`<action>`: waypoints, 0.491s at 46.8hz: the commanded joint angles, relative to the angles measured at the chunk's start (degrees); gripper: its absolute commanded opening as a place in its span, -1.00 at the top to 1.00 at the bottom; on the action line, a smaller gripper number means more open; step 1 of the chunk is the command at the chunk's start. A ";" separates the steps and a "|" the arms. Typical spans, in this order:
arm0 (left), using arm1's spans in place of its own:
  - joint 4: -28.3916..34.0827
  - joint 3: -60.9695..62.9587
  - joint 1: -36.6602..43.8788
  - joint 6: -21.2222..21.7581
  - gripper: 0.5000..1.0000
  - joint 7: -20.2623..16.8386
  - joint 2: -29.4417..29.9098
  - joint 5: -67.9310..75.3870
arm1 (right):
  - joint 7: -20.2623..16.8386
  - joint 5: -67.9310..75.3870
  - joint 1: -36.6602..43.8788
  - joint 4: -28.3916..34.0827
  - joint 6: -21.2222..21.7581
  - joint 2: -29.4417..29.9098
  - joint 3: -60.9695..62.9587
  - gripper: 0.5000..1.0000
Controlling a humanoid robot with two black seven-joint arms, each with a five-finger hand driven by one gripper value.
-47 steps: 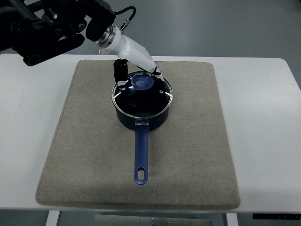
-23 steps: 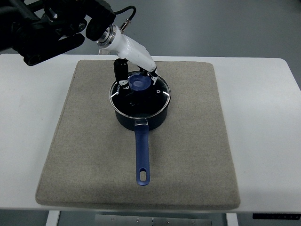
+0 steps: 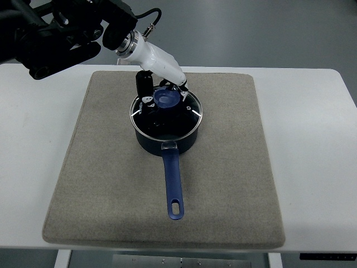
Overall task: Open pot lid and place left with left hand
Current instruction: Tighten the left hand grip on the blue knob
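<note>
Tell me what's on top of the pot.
A glass lid with a blue knob covers the pot. The left robot hand grips the knob. The pot's inside looks dark through the glass; contents can't be told.

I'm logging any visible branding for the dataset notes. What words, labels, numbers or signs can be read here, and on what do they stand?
Nothing here can be read.
Small white marks on the rim of the glass lid, beside the left hand: too small and blurred to read, but they are printed letters.
Pot, its blue handle, the grey mat and the white table: no print visible.
</note>
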 commanded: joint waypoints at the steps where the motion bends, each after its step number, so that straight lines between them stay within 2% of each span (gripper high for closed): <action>1: -0.13 -0.01 0.00 -0.01 1.00 0.00 0.07 -0.24 | 0.00 0.00 -0.06 -0.01 0.00 0.00 0.00 -0.67; 23: -0.13 -0.54 -0.08 1.14 1.00 0.00 0.07 -0.59 | 0.00 0.00 0.02 -0.01 0.00 0.00 0.00 -0.67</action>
